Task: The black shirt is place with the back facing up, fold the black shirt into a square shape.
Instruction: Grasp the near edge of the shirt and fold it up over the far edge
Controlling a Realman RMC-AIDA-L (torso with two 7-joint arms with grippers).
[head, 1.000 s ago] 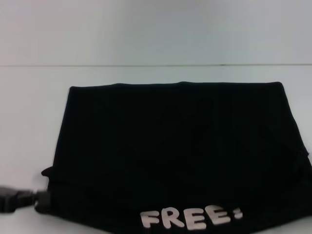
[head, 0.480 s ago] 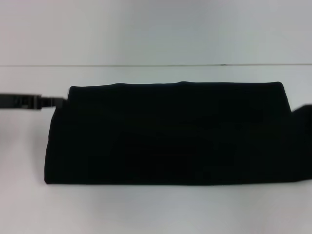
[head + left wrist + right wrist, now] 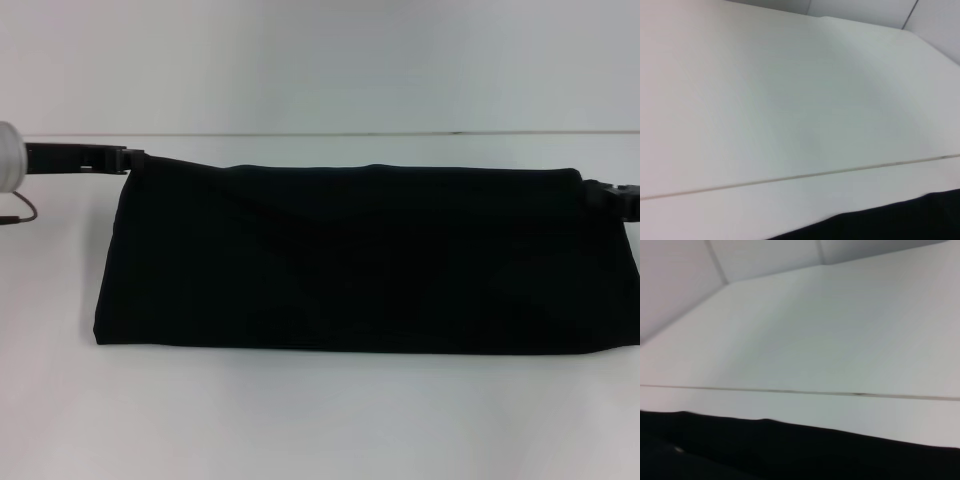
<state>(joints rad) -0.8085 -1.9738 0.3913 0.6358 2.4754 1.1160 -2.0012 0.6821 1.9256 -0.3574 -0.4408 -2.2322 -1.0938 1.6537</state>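
Since half a second ago both ends of the fold have travelled farther back: the black shirt (image 3: 350, 260) is now a shallower band, its near edge pulled away from me, and my left gripper (image 3: 128, 158) sits at the shirt's 10 o'clock corner while my right gripper (image 3: 612, 192) has come into sight at its 2 o'clock corner. The "FREE" print that faced up a second ago is gone under the fold.

The shirt lies across the middle of the white table (image 3: 300, 420), a long rectangle running from 9 to 3 o'clock. Each gripper touches its far corner and the cloth pulls toward it, so I judge both are clenched on the shirt. The wrist views show only table and a strip of black fabric (image 3: 790, 455).

To finish this fold well, I would lay the carried edge flush on the far edge, keep both hands level so the band stays square, lower until the cloth slackens, then let go together. The left corner sits higher than the right; I would even that out first.
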